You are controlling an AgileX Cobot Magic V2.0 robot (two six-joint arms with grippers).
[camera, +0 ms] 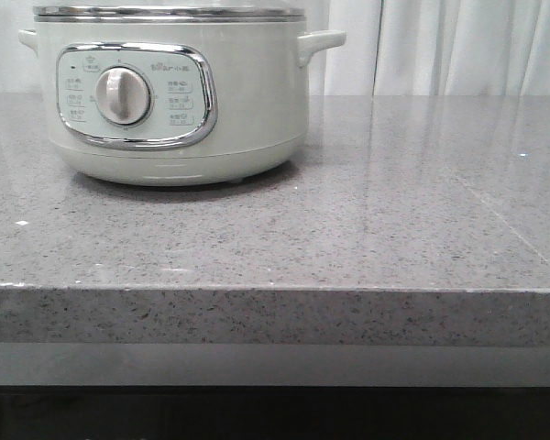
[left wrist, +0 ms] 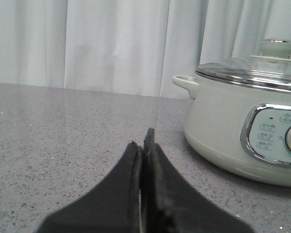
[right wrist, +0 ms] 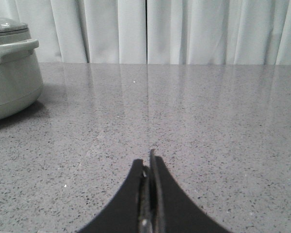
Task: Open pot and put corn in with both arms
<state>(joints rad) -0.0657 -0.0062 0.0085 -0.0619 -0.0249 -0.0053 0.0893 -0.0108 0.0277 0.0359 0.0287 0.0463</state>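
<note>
The pale grey-green pot (camera: 174, 92) stands on the grey speckled counter at the back left, its dial panel (camera: 124, 96) facing me. A glass lid (left wrist: 252, 70) with a pale knob (left wrist: 276, 47) sits on it. The pot also shows in the left wrist view (left wrist: 223, 121) and at the edge of the right wrist view (right wrist: 9, 73). My left gripper (left wrist: 143, 141) is shut and empty, low over the counter, apart from the pot. My right gripper (right wrist: 149, 162) is shut and empty over bare counter. No corn is in view. Neither gripper shows in the front view.
The grey speckled counter (camera: 394, 211) runs to a front edge (camera: 275, 291) near me. White curtains (camera: 458, 46) hang behind the counter.
</note>
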